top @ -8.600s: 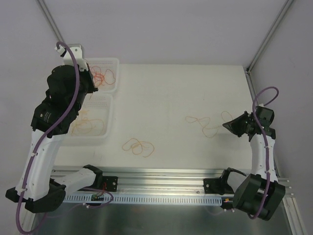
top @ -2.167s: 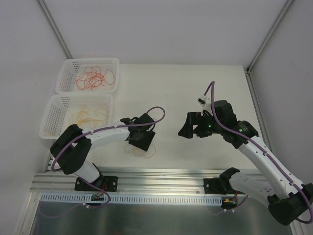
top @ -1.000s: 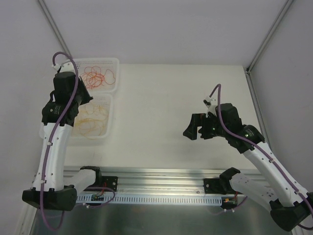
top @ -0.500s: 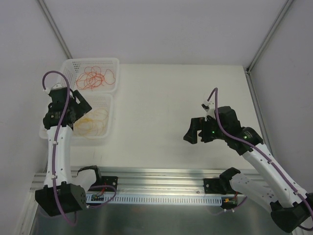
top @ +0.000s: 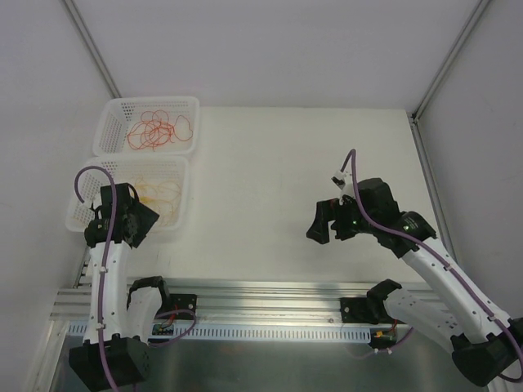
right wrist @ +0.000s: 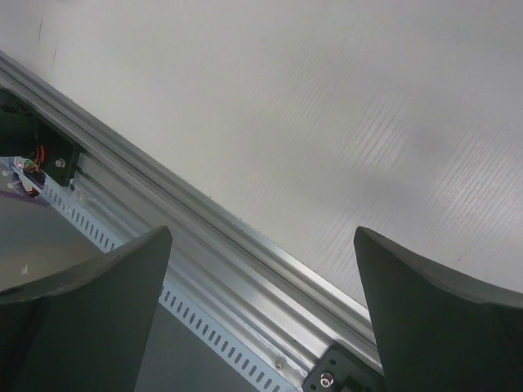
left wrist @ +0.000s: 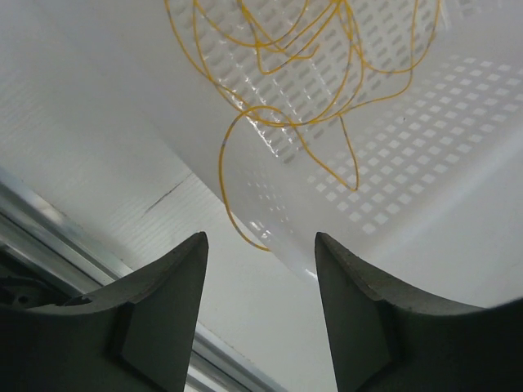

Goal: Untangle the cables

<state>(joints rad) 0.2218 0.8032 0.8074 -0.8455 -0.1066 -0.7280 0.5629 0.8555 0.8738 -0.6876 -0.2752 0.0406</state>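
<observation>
**Back left gripper off the basket without snagging the loop**

Sorting looks about done. Yellow-orange cables (left wrist: 221, 171) lie in the lower-left white basket (left wrist: 392, 188); red-orange cables (top: 155, 131) are in the upper basket (top: 106, 131).

Left gripper (left wrist: 260, 241): fingers (left wrist: 167, 302) spread, nothing between. The lowest yellow loop ends right at the gap, frame centre; can't tell if it hangs over the rim.

Suggest lifting straight away with jaws apart, no sideways sweep.

Right gripper (right wrist: 261, 233): wide apart, empty, over bare table (right wrist: 327, 98).
</observation>
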